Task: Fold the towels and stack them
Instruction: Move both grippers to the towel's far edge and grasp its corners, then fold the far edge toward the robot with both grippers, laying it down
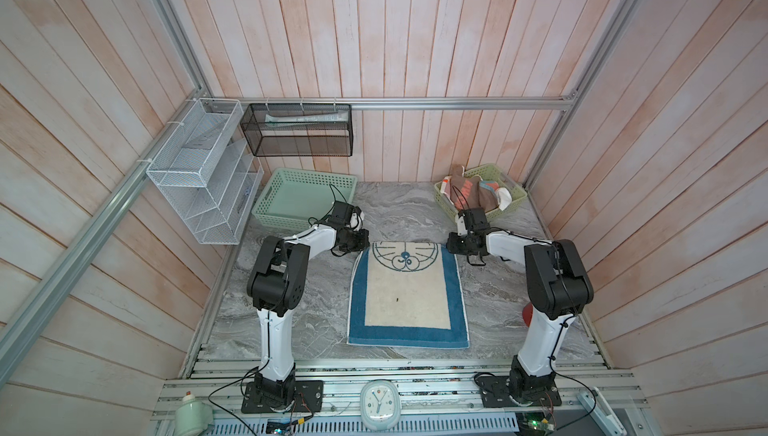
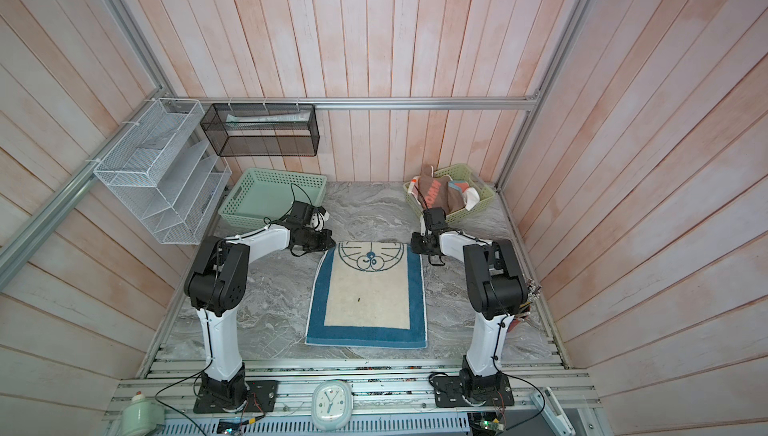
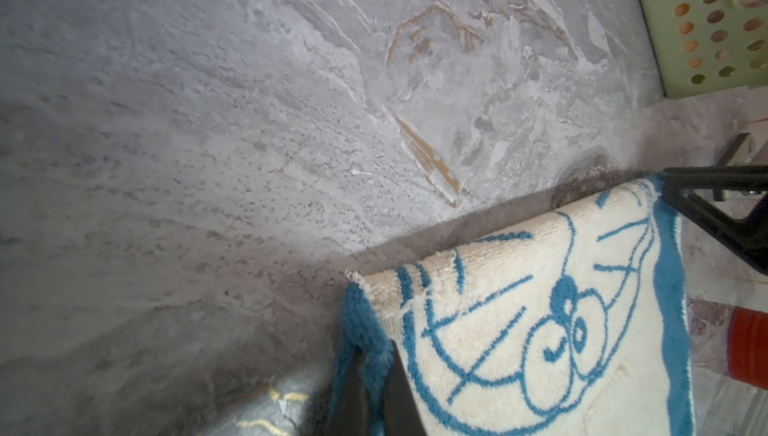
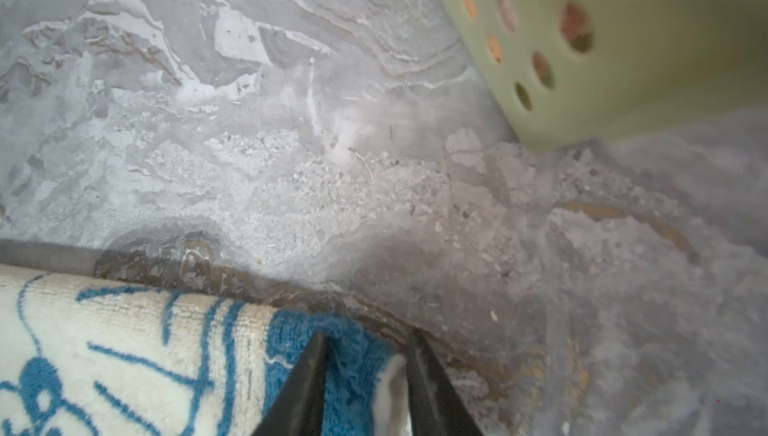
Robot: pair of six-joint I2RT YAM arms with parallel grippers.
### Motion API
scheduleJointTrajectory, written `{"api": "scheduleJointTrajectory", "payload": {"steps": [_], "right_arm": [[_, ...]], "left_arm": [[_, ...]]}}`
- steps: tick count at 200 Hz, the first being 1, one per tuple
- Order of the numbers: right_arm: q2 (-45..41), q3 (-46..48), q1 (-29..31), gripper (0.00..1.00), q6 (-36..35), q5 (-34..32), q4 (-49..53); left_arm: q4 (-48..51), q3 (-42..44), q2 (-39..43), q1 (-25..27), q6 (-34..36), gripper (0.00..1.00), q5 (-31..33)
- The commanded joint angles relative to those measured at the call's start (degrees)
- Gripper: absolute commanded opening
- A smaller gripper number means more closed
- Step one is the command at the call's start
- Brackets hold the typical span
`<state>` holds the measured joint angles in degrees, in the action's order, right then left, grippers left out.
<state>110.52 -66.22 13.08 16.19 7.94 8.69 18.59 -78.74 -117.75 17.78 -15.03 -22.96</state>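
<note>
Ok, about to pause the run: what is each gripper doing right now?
Left gripper: shut on a far corner of the towel.
Right gripper: jaws around the other far corner; whether it grips cannot be told.

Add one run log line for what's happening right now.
cream towel: far edge lifted | left gripper: shut on one far corner | right gripper: closing on the other | other towels: in green basket
</note>
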Motion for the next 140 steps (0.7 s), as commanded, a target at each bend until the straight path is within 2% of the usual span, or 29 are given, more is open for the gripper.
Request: {"api": "scheduleJointTrajectory", "payload": {"steps": [1,21,35,73,99,140], "right_arm": [[1.73,-1.67,0.10,0.21,-2.60,2.54,1.34],[1.02,-2.45,0.19,0.07,-5.52,3.17,1.15],[0.44,-3.57,0.19,0.00,-6.95,2.75,1.59],[-4.79,-3.80,0.54,0.00,-9.94,1.62,0.62],[-8.18,-3.16,0.47,0.00,-11.94,0.25,-0.77],[-9.58,-5.98,0.11,0.00,-15.88,0.85,1.66]], "left_arm": [[-0.34,-1.39,-0.82,0.06,1.87,0.00,-1.05],[-0.23,-1.70,0.01,-0.11,3.19,0.00,-1.02],[-0.22,-2.03,0.74,-0.29,4.06,0.00,-1.50],[0.40,-3.78,3.69,-1.58,3.30,0.00,-4.15],[-0.52,-3.40,6.01,-3.15,2.14,0.00,-8.68],[0.00,-4.01,8.46,-3.24,4.20,0.00,-9.56]]}}
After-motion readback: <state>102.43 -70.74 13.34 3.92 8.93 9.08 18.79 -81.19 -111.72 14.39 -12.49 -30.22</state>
